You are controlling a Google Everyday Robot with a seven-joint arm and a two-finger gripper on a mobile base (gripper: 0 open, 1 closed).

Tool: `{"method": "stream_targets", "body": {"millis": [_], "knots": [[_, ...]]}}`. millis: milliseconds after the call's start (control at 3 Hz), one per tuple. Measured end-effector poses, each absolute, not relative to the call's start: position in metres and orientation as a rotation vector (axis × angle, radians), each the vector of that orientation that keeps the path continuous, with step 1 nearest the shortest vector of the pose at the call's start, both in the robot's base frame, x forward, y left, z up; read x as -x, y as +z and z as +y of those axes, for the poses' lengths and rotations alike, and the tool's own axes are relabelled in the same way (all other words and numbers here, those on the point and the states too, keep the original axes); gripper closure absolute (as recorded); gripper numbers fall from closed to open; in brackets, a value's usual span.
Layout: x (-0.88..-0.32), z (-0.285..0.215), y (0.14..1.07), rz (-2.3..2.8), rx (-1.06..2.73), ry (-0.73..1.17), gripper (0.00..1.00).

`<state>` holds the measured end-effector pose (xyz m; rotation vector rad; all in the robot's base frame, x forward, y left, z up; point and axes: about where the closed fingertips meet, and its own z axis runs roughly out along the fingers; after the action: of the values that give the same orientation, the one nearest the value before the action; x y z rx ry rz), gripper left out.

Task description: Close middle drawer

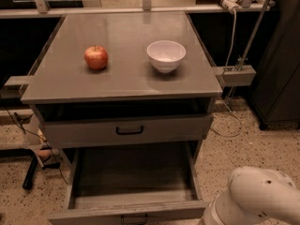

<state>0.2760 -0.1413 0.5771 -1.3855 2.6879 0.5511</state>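
The middle drawer (133,177) is pulled far out at the bottom of the grey cabinet. Its box is empty inside, and its flat grey front panel (93,213) with a thin dull bail handle (134,218) sits at the lower edge of the view. Above it is the similar grey drawer with the bolder black handle (130,130), which stands slightly out. Only a white rounded arm segment (255,198) shows, at the bottom right beside the open drawer's right front corner. The gripper is out of view.
A red apple (96,57) and a white bowl (166,55) stand on the cabinet top (126,86). A dark cabinet (281,55) stands at the right. Cables and a metal bracket (236,74) hang beside the cabinet. The floor is speckled (243,144).
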Motion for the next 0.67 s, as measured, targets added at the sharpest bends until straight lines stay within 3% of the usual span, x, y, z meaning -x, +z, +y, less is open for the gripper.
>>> {"method": "stream_targets", "body": {"millis": [667], "knots": [[-0.308,-0.111,0.502,2.647,1.233,0.61,1.0]]}}
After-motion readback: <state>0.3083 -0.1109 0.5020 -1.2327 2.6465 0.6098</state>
